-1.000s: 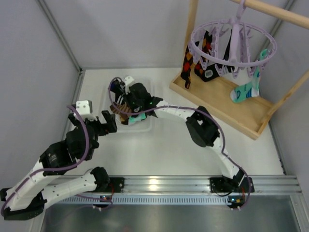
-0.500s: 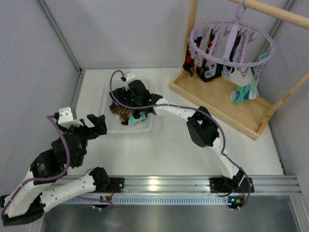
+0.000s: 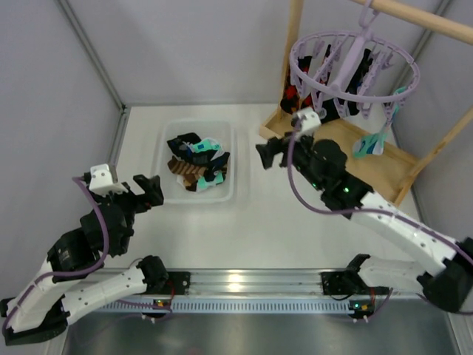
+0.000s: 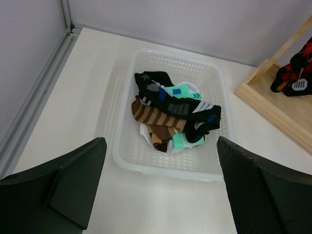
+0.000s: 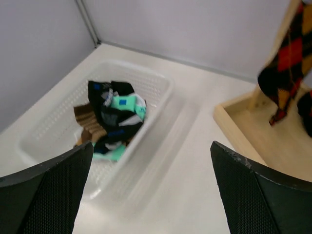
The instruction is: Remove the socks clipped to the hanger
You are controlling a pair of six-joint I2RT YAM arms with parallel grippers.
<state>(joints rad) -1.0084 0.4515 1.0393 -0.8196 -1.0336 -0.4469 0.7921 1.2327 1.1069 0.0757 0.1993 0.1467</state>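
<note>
Several socks (image 4: 161, 117) in basket (image 4: 168, 168), label (image 4: 298, 84) illegible

Socks (image 4: 170, 114) lie heaped in a white basket (image 4: 127, 163) on the surface (image 4: 87, 73). The left gripper (image 4: 161, 146) has its jaws spread wide at the near edge. A wooden frame (image 4: 273, 109) sits far right.

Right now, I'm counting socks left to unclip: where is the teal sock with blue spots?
Top view, far right: the teal sock with blue spots hangs from the right rim of the round lavender plastic hanger, above the light wooden tray.
</note>
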